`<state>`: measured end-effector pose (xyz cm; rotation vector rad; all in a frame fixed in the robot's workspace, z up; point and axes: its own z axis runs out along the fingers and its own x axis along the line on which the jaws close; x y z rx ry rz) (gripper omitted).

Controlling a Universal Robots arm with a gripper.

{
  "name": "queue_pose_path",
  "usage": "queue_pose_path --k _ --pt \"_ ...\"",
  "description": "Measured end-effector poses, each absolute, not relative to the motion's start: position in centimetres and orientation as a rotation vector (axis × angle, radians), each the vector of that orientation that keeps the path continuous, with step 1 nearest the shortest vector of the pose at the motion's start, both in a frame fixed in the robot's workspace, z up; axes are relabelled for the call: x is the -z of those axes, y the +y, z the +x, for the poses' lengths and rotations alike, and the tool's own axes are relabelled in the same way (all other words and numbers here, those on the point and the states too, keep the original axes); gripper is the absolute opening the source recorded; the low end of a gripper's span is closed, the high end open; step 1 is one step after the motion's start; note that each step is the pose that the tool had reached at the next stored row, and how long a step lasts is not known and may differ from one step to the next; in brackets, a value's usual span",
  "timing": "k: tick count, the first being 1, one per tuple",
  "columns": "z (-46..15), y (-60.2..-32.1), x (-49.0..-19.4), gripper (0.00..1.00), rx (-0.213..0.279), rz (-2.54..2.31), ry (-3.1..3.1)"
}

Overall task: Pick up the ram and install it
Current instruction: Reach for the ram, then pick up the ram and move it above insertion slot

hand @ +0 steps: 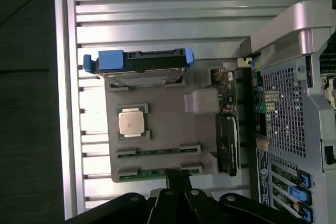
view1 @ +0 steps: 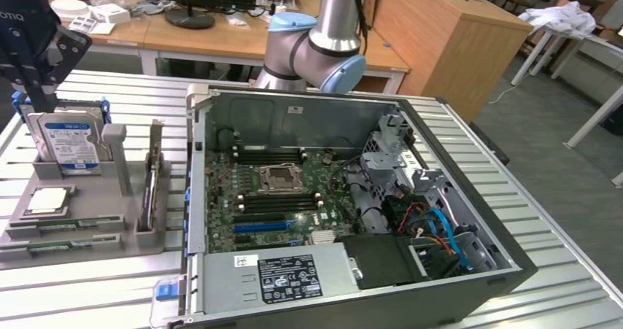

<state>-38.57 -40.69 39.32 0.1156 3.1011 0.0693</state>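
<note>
Exterior view: a slatted metal worktop (view1: 98,292) carries an open computer case (view1: 273,117) and, toward the exterior view's left, a grey tray (view1: 98,205). The tray holds a drive (view1: 68,139) standing upright at its far end, a CPU (view1: 49,201) lying flat in the middle, and two green sticks in flat slots at its near end: the ram (view1: 49,247) along the outermost edge and a second ram (view1: 58,228) just beside it. The arm (view1: 322,44) rises behind the case. The gripper (view1: 41,104) hangs above the tray toward its near end, fingers pressed together and holding nothing. Wrist view: the gripper (hand: 177,178) looks down on the worktop (hand: 157,3), its fingers meeting in a narrow point with nothing between them. The tray (hand: 168,124) lies below with the drive (hand: 142,61), the CPU (hand: 131,123), the second ram (hand: 157,152) and the ram (hand: 144,173), the last seated at the tray edge farthest from the drive. The fingertips overlap the ram's slot in this picture. The case (hand: 294,93) stands just beside the tray.
</note>
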Motion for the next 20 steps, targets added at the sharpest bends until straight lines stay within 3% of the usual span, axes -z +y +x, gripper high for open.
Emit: queue_pose_path --k 20 --pt "-38.63 -41.76 -39.32 0.11 -0.069 0.116 3.101"
